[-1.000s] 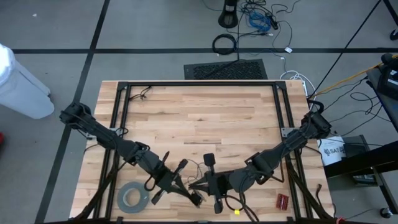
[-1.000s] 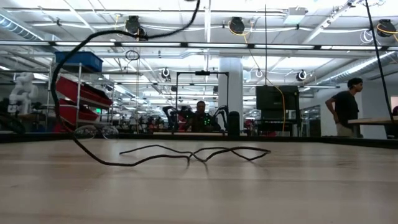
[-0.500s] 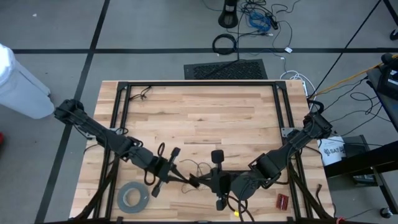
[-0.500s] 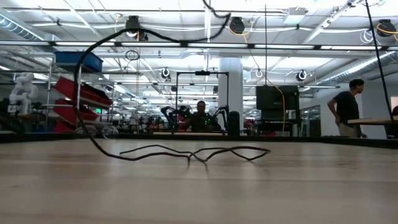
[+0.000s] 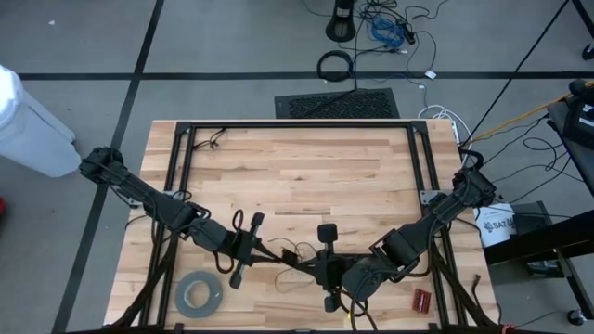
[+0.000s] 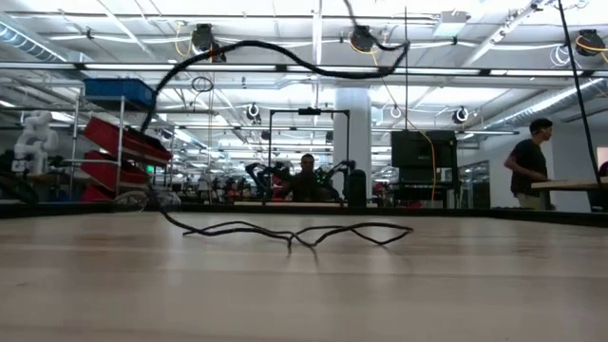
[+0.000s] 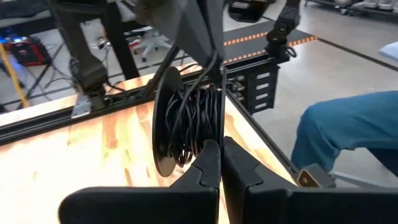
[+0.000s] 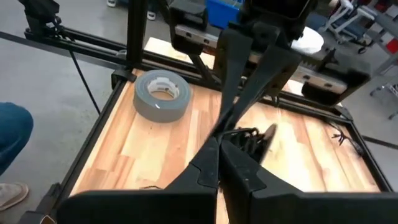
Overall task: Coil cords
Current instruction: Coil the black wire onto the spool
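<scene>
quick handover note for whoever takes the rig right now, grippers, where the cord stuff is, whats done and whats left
Left gripper: shut, high over the front of the table, beside the spool.
Right gripper: shut, close to the left gripper near the front edge.
Spool: black disc held up in the air between the two grippers, with several turns of thin wire already wound on it.
Wire: a loose length lies in waves on the table, and one strand rises up off it.
Tape roll: flat at the front left, not part of the job.
Done: part of the wire coiled. Left: wind on the loose length.

Robotics lab: ceiling strip lights (image 6: 114, 43), storage racks (image 6: 119, 142), workbenches.
</scene>
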You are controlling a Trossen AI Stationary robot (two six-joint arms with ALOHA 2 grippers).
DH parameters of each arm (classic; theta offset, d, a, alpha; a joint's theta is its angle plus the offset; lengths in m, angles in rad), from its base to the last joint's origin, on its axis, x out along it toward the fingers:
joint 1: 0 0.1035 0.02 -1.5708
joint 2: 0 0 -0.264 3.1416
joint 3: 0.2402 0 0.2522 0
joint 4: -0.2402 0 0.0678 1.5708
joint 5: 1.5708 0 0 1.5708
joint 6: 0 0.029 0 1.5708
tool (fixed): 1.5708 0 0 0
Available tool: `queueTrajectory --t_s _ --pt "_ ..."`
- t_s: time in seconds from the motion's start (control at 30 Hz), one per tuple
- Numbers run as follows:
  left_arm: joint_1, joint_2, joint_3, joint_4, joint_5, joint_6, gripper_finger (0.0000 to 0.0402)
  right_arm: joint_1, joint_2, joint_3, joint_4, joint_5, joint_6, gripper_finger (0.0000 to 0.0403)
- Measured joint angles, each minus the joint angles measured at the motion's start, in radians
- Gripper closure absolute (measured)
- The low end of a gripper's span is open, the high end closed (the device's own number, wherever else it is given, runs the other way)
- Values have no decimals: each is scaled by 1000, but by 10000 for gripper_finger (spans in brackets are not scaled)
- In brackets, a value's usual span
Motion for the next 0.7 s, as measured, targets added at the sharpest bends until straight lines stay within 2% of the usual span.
queueTrajectory --t_s 0.37,0.7 --pt "-46 -58 0 -19 -92 24 400 -1 0 0 -3 0 50 401" --pt "-63 -78 0 -17 -127 50 400 27 0 0 -51 -62 107 365"
